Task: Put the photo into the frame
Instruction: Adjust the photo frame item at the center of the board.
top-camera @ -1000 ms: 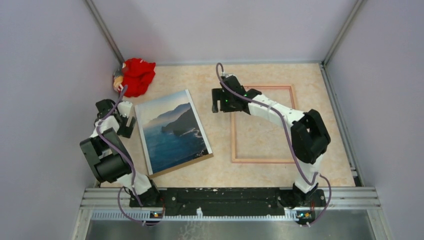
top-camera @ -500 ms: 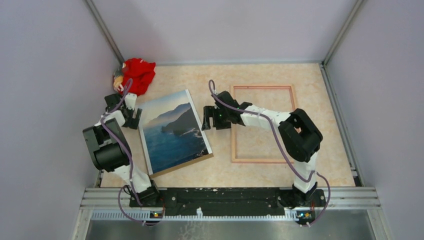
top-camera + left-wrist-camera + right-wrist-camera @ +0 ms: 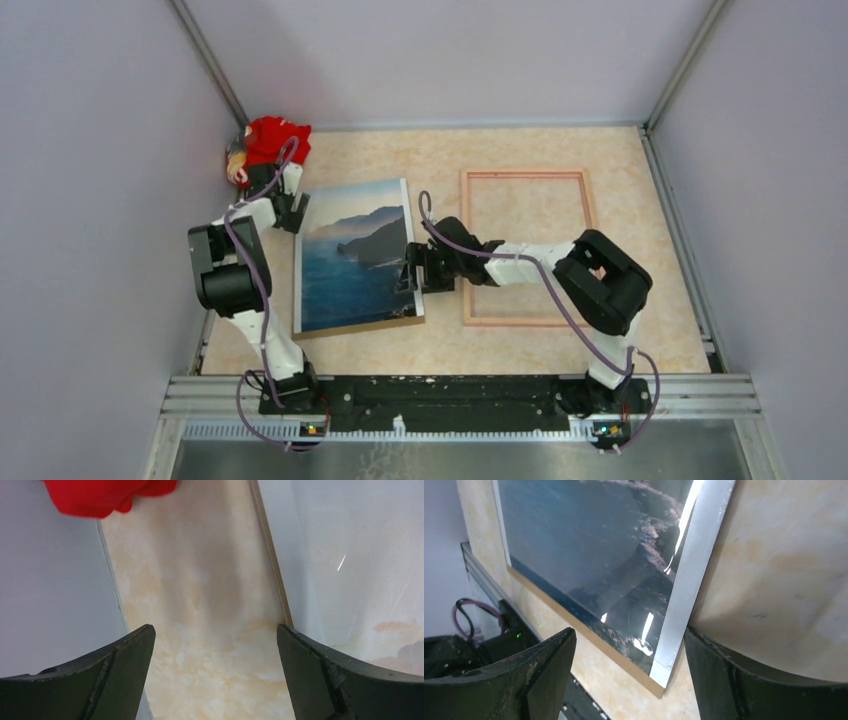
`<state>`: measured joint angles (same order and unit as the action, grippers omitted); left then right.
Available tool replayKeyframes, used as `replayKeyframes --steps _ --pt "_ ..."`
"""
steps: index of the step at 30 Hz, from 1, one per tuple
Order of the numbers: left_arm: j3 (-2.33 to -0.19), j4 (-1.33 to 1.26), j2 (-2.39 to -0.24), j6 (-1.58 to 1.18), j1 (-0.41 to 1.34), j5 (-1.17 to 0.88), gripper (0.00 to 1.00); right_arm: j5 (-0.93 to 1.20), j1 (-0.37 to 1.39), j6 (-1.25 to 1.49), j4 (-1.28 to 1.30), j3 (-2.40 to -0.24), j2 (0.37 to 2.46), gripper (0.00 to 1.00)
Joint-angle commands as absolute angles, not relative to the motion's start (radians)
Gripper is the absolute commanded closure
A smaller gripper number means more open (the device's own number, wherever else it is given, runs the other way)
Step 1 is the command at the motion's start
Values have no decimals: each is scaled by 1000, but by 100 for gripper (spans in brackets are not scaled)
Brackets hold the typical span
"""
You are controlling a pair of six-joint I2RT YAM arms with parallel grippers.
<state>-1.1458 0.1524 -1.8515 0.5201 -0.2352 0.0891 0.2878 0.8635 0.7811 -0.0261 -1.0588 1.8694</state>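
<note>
The photo [image 3: 352, 258], a blue sea-and-mountain print, lies flat on a brown backing board [image 3: 360, 326] left of centre. The frame [image 3: 524, 174], a thin peach-wood rectangle, lies flat on the table to its right. My left gripper [image 3: 290, 207] stands open at the photo's far left corner; in the left wrist view its jaws [image 3: 214, 630] hold only bare table, with the photo's edge [image 3: 350, 555] to the right. My right gripper [image 3: 410, 270] is open at the photo's right edge; in the right wrist view its jaws [image 3: 629, 632] straddle the near corner of the photo [image 3: 599, 555] and the board [image 3: 589, 635].
A red cloth toy [image 3: 272, 140] lies in the back left corner, just behind my left gripper, and shows in the left wrist view [image 3: 105, 495]. Grey walls close in the table on three sides. The black arm rail [image 3: 440, 390] runs along the near edge.
The photo and board have turned to lie squarer to the table. My left gripper moved toward the back, to the photo's far corner. My right gripper swung left and nearer, from the gap between photo and frame to the photo's edge.
</note>
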Motion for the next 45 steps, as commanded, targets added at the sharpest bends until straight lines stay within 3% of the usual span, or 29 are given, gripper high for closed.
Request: replayKeyframes --steps 1,11,23,33,45 --pt "-1198 267 -1909 467 -201 70 2 322 897 846 -45 -997 1861 20" --pt "-1300 423 -1785 497 -249 -57 2 193 754 706 222 -1166 1796 18" --pt "-1106 361 -1714 504 -263 -75 2 196 724 667 269 -1487 2093 19" --pt "-1042 316 -1721 479 -259 -100 2 242 727 719 220 -1510 2171 25" --pt "-974 288 -1730 461 -234 -96 2 301 740 730 158 -1539 2117 29"
